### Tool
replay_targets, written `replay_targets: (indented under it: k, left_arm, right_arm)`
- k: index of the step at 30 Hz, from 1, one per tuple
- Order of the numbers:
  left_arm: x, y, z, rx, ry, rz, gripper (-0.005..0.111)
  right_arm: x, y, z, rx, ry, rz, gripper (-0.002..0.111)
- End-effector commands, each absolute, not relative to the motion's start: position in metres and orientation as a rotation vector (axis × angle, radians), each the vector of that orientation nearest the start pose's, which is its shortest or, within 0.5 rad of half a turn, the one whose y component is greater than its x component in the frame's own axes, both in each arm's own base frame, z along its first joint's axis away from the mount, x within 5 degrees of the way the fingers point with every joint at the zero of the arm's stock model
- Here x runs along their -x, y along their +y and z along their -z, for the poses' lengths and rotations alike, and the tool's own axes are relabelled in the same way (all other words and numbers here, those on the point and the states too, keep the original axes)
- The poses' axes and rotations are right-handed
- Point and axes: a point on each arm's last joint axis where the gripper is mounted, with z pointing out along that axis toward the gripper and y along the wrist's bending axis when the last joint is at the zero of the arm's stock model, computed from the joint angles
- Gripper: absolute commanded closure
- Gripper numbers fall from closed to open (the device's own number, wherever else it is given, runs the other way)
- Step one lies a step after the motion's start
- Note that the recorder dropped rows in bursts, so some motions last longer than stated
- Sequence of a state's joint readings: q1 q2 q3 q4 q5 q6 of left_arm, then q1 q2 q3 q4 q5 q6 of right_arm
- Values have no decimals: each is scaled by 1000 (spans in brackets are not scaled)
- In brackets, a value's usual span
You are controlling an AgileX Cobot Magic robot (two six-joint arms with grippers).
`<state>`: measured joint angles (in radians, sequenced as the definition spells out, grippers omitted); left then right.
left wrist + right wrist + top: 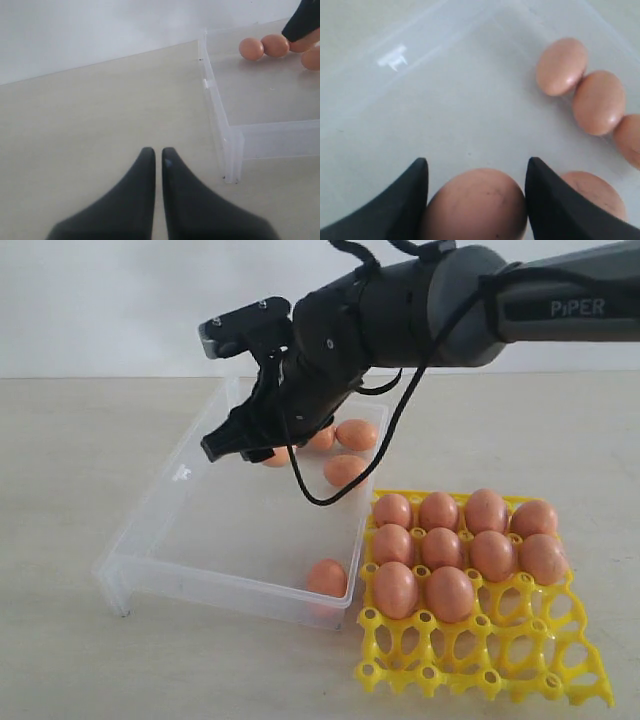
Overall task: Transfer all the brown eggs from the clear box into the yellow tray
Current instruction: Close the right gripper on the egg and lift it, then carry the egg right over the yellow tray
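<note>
Step in hand: picking one egg out of the box. The right gripper (477, 161) is up above the shallow transparent plastic box (160, 502), its jaws set against both sides of a smooth orange-brown oval egg (475, 205). The egg has left the floor.
Right jaws: closed on that egg and kept wide by its girth.
Left jaws: the left gripper (158, 150) is pressed nearly together and holds nothing. It is over bare worktop (90, 100) just outside a corner of the box.
Progress: ten eggs (441, 548) sit in the bright yellow openwork grid tray (480, 655). They fill its two back rows and two cells of the third. By my count six are left in the box, so the task is past halfway.
Next move: probably a carry over the box wall, then a gentle lowering into a free cell beside the filled ones.
Neighbours: another egg (592, 197) lies in the box below, and three more eggs (599, 102) lie in a touching row nearby. A lone egg (327, 577) rests against the front wall near the tray.
In the way: a black cable loop (330, 495) hangs from the arm down into the box close to an egg. It could nudge that egg on the lift.
</note>
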<state>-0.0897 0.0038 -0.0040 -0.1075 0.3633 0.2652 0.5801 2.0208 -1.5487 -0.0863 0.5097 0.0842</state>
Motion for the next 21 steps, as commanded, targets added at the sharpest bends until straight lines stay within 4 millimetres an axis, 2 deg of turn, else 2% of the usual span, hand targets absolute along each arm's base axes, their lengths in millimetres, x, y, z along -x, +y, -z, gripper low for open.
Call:
replay_targets:
  k: [1,6,11,15,21]
  left_arm:
    - [-53,-8,-181,-246,1824,-13,103]
    - [-53,-8,-181,-246,1824,-13,103]
    - [-53,-8,-181,-246,1824,-13,103]
    - [-53,-8,-181,-246,1824,-13,103]
    - [-53,-8,-181,-246,1824,-13,103]
  right_arm:
    - [-377,256,-238,709,2265,-378,108]
    - [-352,269,-248,829,1974,-342,108]
    - [-298,272,-245,956,1667,-228,109]
    - [-273,251,-230,939,1628,-138,109]
    - [-260,213,-222,763,1620,24,109]
